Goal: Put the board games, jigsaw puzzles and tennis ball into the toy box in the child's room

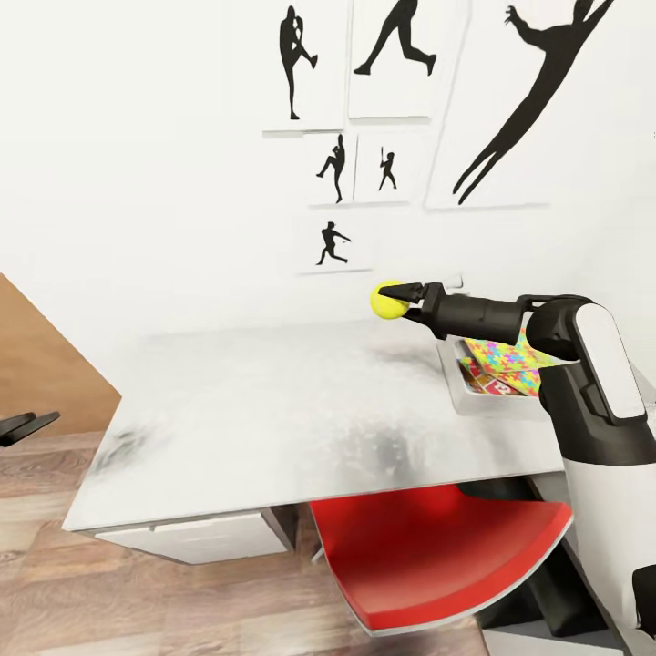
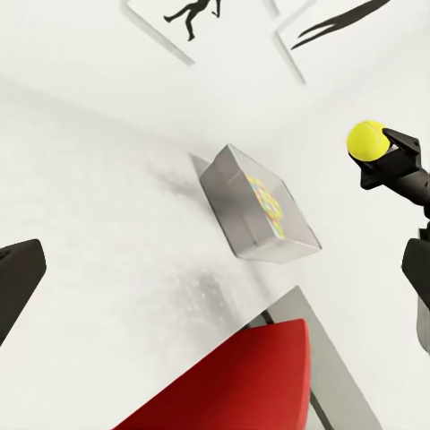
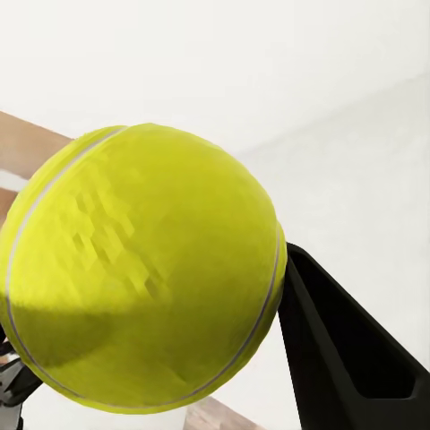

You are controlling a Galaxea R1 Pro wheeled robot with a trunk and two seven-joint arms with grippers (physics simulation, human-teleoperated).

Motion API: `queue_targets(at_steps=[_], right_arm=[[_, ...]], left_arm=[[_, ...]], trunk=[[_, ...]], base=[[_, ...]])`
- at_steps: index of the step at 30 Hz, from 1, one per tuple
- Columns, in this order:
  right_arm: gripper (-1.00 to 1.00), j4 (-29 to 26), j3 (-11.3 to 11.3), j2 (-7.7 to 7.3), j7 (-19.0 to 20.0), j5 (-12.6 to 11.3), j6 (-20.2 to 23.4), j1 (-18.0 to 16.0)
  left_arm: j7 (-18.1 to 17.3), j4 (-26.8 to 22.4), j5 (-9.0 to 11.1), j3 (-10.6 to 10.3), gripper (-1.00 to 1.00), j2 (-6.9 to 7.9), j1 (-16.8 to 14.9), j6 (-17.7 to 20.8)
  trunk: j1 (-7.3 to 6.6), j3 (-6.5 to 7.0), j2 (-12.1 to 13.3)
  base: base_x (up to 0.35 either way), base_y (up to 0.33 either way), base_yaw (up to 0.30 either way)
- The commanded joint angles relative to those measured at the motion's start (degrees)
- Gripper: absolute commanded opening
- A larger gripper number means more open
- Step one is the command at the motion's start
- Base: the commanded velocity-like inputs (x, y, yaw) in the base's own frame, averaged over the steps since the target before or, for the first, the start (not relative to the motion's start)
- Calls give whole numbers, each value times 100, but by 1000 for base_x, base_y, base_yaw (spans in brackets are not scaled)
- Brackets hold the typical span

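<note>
Right hand pinches the smooth yellow-green tennis ball, a pale seam curving around it.

A child's bedroom or playroom in a home: white walls hung with sports-silhouette prints in the upper centre, wood-plank floor lower left, a pale desk with a red chair beneath.

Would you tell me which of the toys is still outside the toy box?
The tennis ball, held above the table by the right gripper; the jigsaw puzzle already lies in the toy box.
</note>
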Motion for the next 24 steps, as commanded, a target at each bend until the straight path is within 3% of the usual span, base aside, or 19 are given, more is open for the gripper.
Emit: queue_targets(at_steps=[1, 24], right_arm=[[-100, -3, 8, -3, -66, -68, 0, -6], [-100, -3, 15, -3, -46, -68, 0, 136]], left_arm=[[-25, -1, -7, 1, 100, 2, -2, 61], [-25, -1, -7, 1, 100, 2, 5, 52]], trunk=[[4, 0, -10], [4, 219, -10]], base=[[0, 0, -32], [0, 0, -2]])
